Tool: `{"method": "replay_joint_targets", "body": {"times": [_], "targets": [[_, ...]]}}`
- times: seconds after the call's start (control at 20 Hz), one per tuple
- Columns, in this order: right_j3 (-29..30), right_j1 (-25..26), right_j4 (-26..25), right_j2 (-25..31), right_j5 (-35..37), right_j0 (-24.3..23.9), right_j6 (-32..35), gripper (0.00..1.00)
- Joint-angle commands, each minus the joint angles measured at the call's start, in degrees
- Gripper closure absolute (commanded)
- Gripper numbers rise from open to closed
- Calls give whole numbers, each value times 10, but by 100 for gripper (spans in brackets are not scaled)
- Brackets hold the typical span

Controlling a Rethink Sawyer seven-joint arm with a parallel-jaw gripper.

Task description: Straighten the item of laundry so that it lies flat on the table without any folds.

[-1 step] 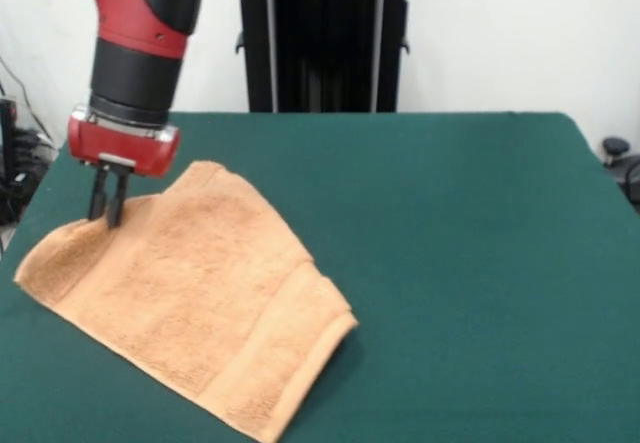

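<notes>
One towel (190, 298) on green table (470, 263), one gripper (107, 218) at its edge

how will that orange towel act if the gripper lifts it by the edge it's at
The towel would probably go limp and hang from the gripper, since it already lies in soft rumples and a doubled fold. It looks light for its spread, being thin terry. Dragged sideways, it would probably slide along nearly in one piece instead of bunching.
</notes>
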Motion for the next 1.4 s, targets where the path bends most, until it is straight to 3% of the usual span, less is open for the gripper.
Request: {"method": "replay_joint_targets", "body": {"times": [0.05,0.65,1.05,1.4], "targets": [[-36,57,-46,78,12,-16,17,100],[-56,77,-57,51,-8,0,46,100],[-93,86,-89,67,1,-21,19,100],[-105,70,-96,29,12,8,29,100]]}}
